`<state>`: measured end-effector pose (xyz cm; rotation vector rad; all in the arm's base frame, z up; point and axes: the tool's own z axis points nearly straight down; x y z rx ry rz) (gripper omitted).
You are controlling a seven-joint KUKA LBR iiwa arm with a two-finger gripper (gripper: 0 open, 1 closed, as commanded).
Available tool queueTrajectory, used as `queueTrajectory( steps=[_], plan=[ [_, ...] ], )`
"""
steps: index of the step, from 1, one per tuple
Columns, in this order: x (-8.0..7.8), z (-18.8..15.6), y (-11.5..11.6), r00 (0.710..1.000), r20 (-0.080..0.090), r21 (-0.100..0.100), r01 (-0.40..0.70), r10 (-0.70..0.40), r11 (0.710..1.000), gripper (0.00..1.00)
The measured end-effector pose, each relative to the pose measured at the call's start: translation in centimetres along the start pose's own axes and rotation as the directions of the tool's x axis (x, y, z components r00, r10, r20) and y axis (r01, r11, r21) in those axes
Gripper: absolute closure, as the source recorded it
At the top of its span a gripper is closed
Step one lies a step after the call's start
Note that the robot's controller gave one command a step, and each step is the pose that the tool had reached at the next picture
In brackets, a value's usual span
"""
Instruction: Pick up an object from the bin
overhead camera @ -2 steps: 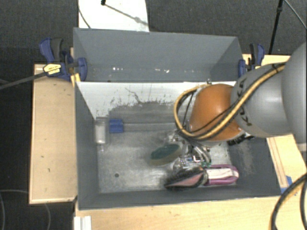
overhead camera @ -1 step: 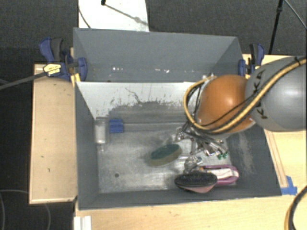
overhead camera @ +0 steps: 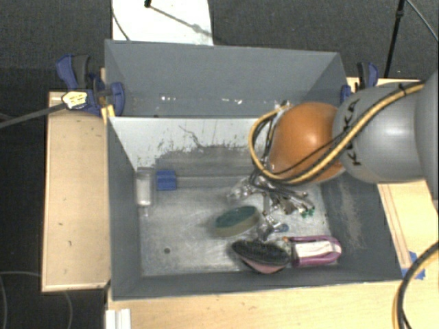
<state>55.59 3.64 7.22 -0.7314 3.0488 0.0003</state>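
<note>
Overhead view of the grey metal bin with the arm entering from the right. The arm's rounded orange cover, looped with yellow-and-black cables, sits over the right half of the floor. Below it the pincer hangs low in the right-centre of the bin; whether it is open or closed cannot be told, and nothing is seen held in it.

Nearest things: a flat teal oval pad with a pale underside, lying just left of the pincer, and a dark oval brush-like object with a pinkish rim, lying just in front of it by the near wall. A purple-and-white oblong packet lies beside the dark oval object, to its right.

Well apart, by the left wall: a small blue block and, beside it, a clear upright cylinder.
</note>
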Motion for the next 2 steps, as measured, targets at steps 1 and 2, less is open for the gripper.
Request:
queueTrajectory(
  steps=[1,2],
  plan=[
    [-0.2,-0.3,0.0,1.0,0.005,0.001,-0.008,0.008,1.0,1.0],
    [-0.4,-21.8,-1.0,1.0,0.006,0.004,0.003,-0.003,1.0,1.0]
  ],
)
